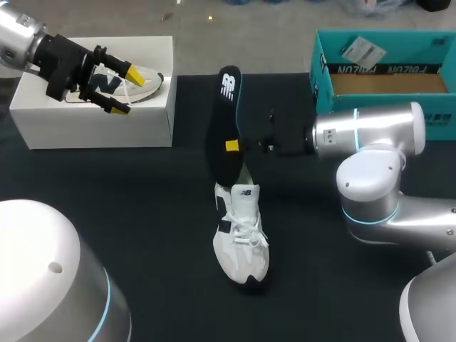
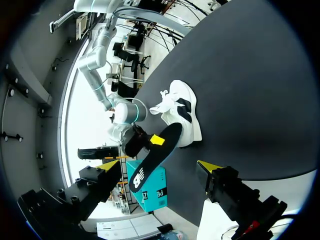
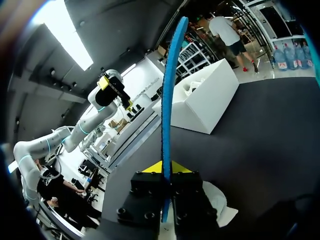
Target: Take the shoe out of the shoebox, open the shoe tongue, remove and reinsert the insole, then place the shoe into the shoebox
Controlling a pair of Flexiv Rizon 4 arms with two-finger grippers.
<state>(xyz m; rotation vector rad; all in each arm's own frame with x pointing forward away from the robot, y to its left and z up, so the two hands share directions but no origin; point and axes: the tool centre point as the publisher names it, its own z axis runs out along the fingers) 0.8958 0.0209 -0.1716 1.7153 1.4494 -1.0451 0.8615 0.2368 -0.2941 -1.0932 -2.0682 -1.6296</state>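
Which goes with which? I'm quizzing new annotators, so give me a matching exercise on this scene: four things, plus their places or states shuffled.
1 insole
2 white shoe
3 teal shoebox
4 left gripper

A open, over the white box
B standing on the dark table
C clamped in the right gripper
D at the table's far right

Pairs: 1-C, 2-B, 3-D, 4-A

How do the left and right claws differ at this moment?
The left claw is open and empty; the right claw is shut on the black insole. The left hangs over the white box; the right is near the white shoe on the table. Both have yellow tips.
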